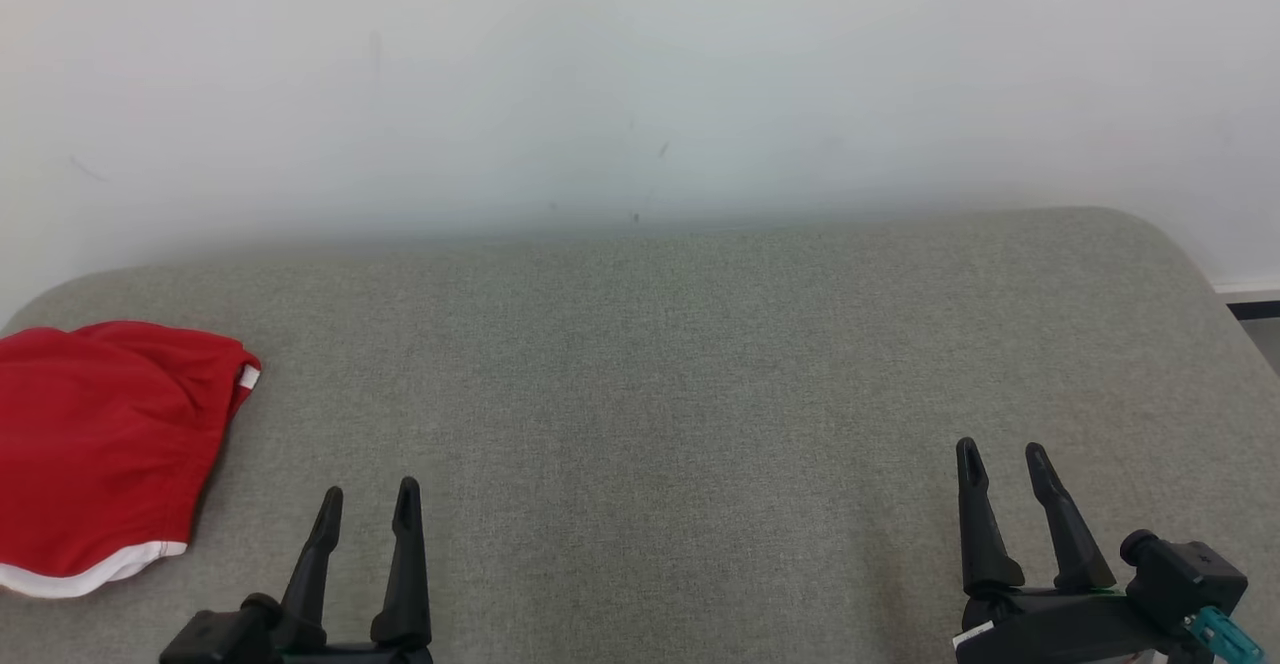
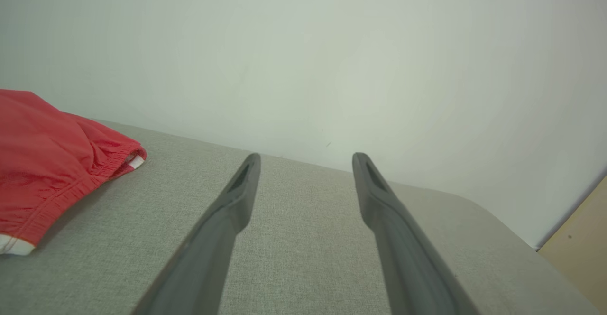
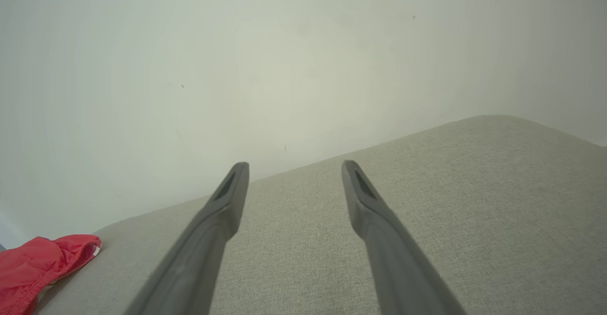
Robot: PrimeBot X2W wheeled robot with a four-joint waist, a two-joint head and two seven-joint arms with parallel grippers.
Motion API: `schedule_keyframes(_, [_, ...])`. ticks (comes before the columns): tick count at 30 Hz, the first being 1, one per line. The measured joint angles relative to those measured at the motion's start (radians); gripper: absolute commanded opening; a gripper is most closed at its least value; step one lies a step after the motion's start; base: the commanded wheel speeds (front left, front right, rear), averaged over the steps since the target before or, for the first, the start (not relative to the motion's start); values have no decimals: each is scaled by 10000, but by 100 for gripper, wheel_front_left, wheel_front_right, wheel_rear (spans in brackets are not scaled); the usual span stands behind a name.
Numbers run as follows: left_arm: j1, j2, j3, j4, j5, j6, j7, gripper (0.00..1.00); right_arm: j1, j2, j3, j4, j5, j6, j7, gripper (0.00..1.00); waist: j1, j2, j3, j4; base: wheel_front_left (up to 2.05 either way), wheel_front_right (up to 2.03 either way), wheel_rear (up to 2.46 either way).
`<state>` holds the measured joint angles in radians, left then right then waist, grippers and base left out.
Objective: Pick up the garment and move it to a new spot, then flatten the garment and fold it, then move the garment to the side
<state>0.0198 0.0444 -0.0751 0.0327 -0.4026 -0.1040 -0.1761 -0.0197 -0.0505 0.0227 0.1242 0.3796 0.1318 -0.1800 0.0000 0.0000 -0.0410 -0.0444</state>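
Observation:
The garment [image 1: 100, 444] is a red piece with a white hem, lying folded at the far left of the grey padded surface [image 1: 650, 394]. It also lies at the left in the left wrist view [image 2: 52, 163] and at the lower left corner in the right wrist view [image 3: 38, 267]. My left gripper [image 1: 368, 494] hovers open near the front edge, to the right of the garment and apart from it. At the lower right my right gripper [image 1: 1002, 449] is open too, with nothing between its fingers.
A pale wall [image 1: 640, 74] rises right behind the padded surface. The surface's rounded right corner [image 1: 1190, 254] drops off toward the floor. A tan panel [image 2: 583, 239] stands beyond that edge.

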Motion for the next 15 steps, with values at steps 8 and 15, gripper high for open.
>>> schedule_keyframes(8, [1, 6, -222, -19, 832, 90, -174, 100, 144, 0, -73, -176, -606, 0, -161, 100, 0, 0, -32, -46, 0, 0, 0])
schedule_keyframes(15, [0, 15, -408, -50, 1473, 222, -336, 100, 229, 0, -107, -380, -1271, 0, -322, 100, 0, 0, -53, -105, 0, 0, 0])
